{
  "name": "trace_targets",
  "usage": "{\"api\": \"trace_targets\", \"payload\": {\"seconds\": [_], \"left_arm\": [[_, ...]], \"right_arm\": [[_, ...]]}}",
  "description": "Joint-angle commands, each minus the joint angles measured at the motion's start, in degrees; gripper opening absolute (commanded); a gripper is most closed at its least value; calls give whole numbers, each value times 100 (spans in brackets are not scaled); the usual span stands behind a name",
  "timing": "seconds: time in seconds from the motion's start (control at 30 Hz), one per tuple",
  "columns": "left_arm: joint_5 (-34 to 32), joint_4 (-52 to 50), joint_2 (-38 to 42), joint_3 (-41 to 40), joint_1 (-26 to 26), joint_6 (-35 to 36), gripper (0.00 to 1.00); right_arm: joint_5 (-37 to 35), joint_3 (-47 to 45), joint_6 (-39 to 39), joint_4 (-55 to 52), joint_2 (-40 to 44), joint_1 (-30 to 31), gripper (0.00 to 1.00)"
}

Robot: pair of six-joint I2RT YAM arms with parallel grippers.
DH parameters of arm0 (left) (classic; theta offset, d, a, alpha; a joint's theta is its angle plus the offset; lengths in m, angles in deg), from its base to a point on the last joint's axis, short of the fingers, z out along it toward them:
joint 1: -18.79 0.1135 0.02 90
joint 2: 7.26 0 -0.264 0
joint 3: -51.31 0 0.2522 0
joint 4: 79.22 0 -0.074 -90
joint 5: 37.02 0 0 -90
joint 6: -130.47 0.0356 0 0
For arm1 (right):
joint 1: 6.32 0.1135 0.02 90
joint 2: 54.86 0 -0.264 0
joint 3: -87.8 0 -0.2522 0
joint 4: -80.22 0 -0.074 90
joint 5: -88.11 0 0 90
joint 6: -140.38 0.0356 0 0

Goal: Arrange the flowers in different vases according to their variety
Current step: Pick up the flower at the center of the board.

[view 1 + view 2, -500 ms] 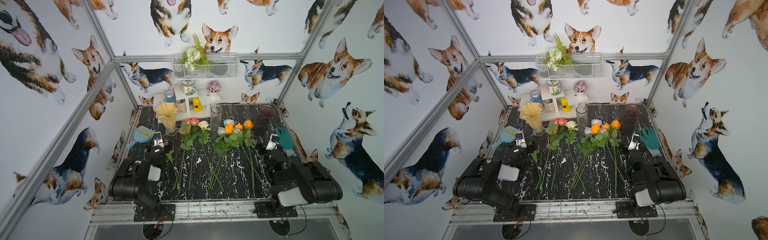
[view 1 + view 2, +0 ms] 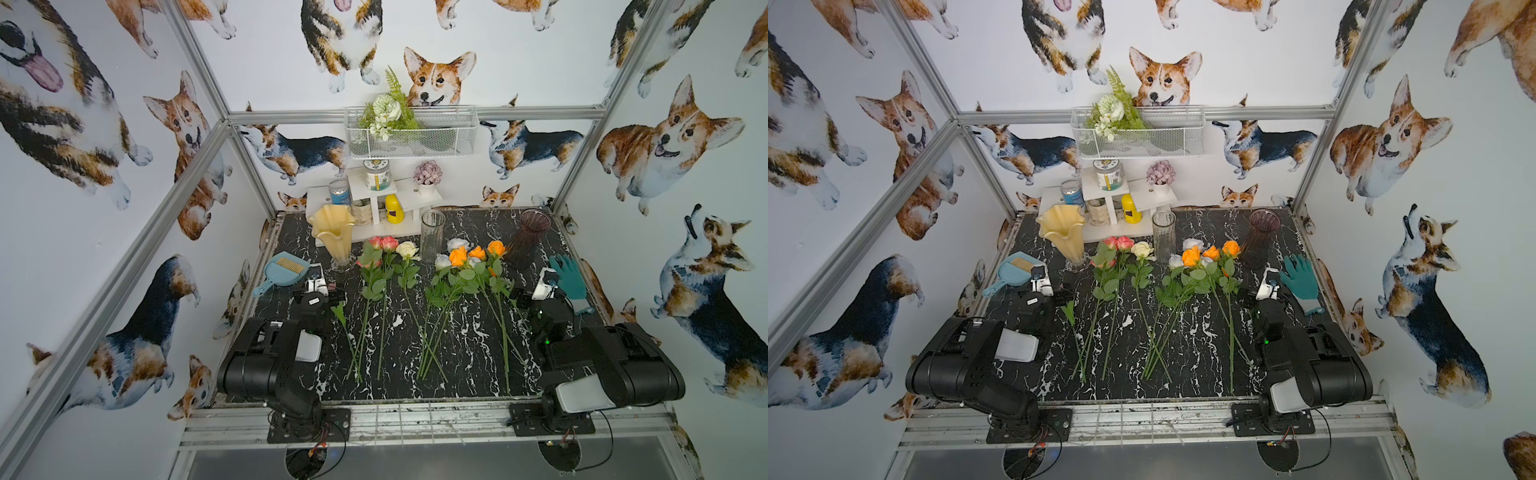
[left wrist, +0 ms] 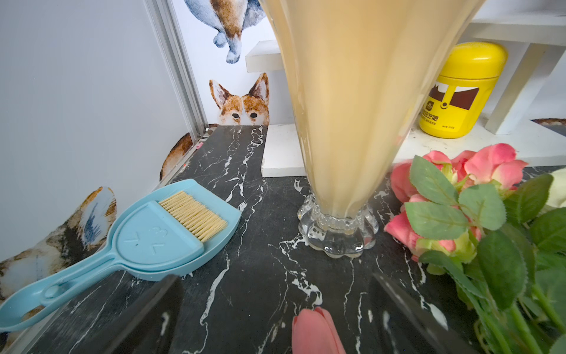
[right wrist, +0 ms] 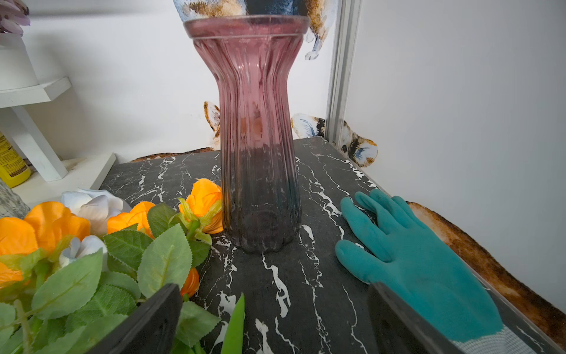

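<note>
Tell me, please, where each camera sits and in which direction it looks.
Top views: high above the front edge of the table, looking down toward the back wall at flowers and vases; left arm and right arm show.
Left wrist: low over the table, facing the creamy-yellow vase, blue dustpan beside; open left gripper shows.
Right wrist: low over the table, facing the purple vase, teal glove beside; open right gripper shows.
Shared: both wrist views catch the yellow bottle.

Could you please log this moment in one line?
left hand: open | right hand: open | green-stemmed artificial flowers: ungrasped, lying on black marble table
</note>
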Motion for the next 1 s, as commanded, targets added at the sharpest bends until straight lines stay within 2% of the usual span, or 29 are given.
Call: {"api": "trace_targets", "payload": {"seconds": [0.0,0.47,0.53,0.6,0.63,0.73,0.8,0.87,0.97], "left_arm": [[-23,106,-13,31,1,-1,100],[-23,116,6,16,1,-2,100],[-32,152,11,-4,-7,4,100],[-83,127,40,-5,-37,29,100],[-133,65,98,29,-62,42,100],[-113,-500,338,221,-84,88,100],[-126,-1050,551,432,-141,162,100],[-238,-1780,828,683,-232,203,100],[-606,-3613,1175,1394,-431,51,100]], "right_arm": [[27,24,22,51,-1,-2,100],[62,-2,-50,102,66,19,100],[26,102,-85,-392,312,110,100],[-205,30,-151,-139,379,192,100],[-463,112,-163,-500,556,296,100],[-617,728,169,-2303,1086,347,100],[-645,911,287,-2850,1247,383,100],[-548,1204,625,-3730,1406,380,100],[-178,1750,935,-5099,1517,391,100]]}}
